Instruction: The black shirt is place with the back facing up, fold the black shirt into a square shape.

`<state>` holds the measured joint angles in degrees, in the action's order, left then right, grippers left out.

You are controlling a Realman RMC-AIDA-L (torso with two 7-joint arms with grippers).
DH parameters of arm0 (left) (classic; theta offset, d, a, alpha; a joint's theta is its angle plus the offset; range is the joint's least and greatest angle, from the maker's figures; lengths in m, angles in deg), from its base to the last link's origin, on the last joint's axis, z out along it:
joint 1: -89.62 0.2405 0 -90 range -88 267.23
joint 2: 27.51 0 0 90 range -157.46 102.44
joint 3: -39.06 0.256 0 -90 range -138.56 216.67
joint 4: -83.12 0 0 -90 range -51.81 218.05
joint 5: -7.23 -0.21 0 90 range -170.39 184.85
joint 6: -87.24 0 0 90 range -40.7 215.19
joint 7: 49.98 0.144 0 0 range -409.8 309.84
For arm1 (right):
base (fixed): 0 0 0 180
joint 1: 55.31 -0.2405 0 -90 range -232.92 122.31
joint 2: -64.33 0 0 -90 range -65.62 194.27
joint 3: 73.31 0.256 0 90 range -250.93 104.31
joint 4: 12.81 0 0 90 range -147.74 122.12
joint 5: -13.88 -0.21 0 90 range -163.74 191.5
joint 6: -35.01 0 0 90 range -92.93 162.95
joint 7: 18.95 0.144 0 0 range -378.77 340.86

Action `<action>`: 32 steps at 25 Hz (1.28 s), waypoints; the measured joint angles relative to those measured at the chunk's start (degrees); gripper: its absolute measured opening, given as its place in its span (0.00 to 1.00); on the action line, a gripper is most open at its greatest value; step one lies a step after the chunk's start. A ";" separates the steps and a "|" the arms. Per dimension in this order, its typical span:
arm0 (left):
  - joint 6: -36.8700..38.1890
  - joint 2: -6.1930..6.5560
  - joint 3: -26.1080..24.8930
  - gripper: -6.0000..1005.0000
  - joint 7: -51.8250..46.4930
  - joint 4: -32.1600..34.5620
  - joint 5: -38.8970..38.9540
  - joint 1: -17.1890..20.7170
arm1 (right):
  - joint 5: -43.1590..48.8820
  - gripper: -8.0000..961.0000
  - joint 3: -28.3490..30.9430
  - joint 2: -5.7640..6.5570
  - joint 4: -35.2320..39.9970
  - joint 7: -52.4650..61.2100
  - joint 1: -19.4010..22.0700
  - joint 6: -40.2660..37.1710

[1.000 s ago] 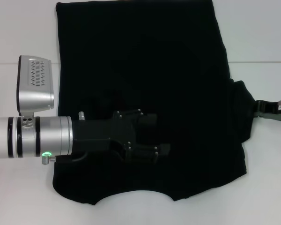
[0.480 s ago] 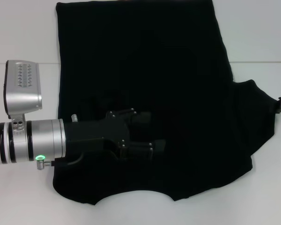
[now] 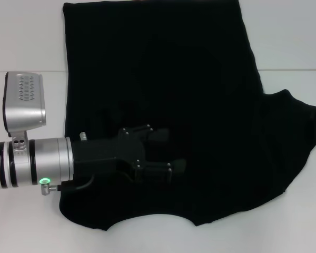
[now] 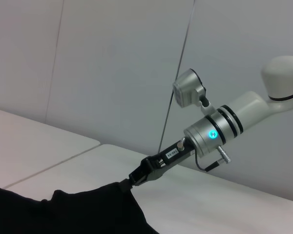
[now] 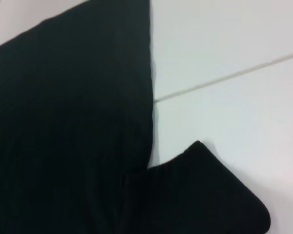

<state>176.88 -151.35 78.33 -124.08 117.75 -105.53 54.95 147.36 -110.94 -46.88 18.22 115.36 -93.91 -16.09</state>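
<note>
- The black shirt (image 3: 163,105) lies flat on the white table (image 3: 26,37), its curved neckline at the near edge and its hem at the far edge; it fills most of the middle of the head view.
- The left gripper (image 3: 171,153) hovers well above the middle of the shirt, with its two black fingers spread apart and nothing between them. It is not pinning the cloth.
- On the right, the sleeve is drawn outward to a point at the picture's edge. In the left wrist view the right gripper (image 4: 129,181) is clamped on that sleeve tip and lifts it slightly off the table.
- As I judge it, the step in hand is folding the right sleeve inward. To do it well, the right gripper should carry the tip in a low arc toward the shirt's middle, keeping the fold line parallel to the side edge, while the left gripper stays clear of the cloth.
- The risk, I judge, is dragging the whole shirt askew if the pull is too strong.
- The table is smooth and white, with a thin seam (image 3: 289,69) running left to right under the shirt.
- Beyond it stands a plain pale wall (image 4: 112,63) of panels.
</note>
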 joint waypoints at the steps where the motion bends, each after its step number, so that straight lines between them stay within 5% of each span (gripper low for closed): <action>1: 0.01 0.00 0.00 0.90 0.00 0.00 0.00 0.01 | -0.60 0.06 0.21 -0.08 0.00 -0.64 0.01 0.02; 9: 0.09 0.01 0.01 0.90 0.01 0.00 0.00 0.03 | -5.40 0.08 0.61 -0.88 -0.49 -4.94 -0.48 -0.48; 16: 0.16 0.19 0.01 0.90 -0.48 0.12 0.00 -0.13 | -5.39 0.09 -0.37 -3.26 -0.32 -7.56 -4.31 -3.24; 22: -0.15 0.39 0.01 0.90 -0.56 0.03 0.00 -0.46 | -4.96 0.10 -8.89 -5.51 -1.83 -5.64 -9.74 -2.28; 27: -0.41 0.44 -0.08 0.90 -0.59 0.00 0.00 -0.49 | -4.93 0.11 -14.98 -5.92 -2.08 -1.66 -11.64 -1.31; 32: -0.93 0.44 -0.25 0.90 -0.61 0.12 0.00 -0.49 | -5.38 0.12 -15.09 -6.11 -1.26 -1.31 -11.62 -1.98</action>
<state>175.95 -150.91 78.09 -124.68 117.87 -105.53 54.46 141.98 -126.02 -52.99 16.96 114.05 -105.52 -18.07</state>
